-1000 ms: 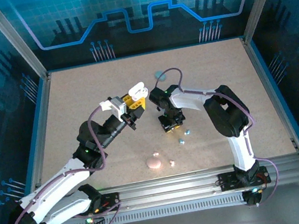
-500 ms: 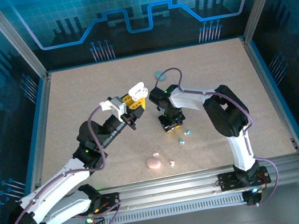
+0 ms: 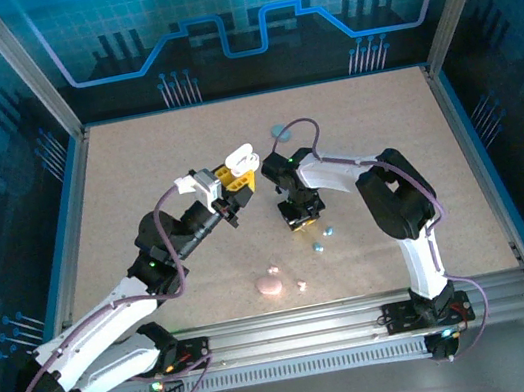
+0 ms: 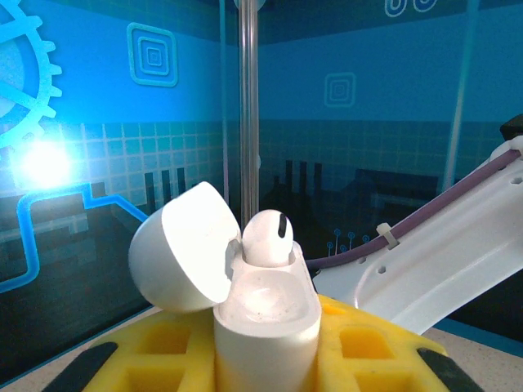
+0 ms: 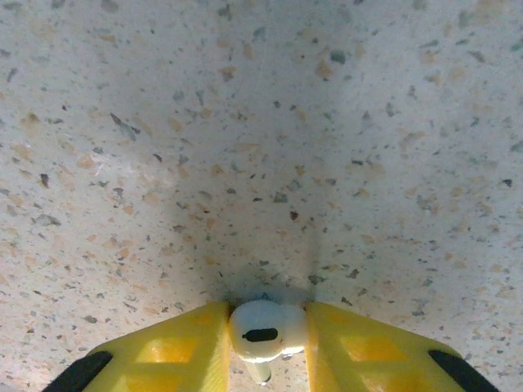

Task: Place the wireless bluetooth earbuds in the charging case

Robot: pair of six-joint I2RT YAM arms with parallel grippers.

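One white earbud (image 4: 268, 237) sits in the open charging case (image 4: 265, 327) clamped by the left gripper (image 3: 236, 182), while the right gripper (image 3: 302, 213) pinches a second earbud (image 5: 261, 328) on the table (image 5: 261, 122), which likely needs lifting and aligning next.

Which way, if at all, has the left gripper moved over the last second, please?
No. The left gripper, shut on the open white case, keeps its place relative to the teal case in the top view.

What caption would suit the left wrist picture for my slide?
Left gripper holds an open white charging case upright, with one white earbud seated inside.
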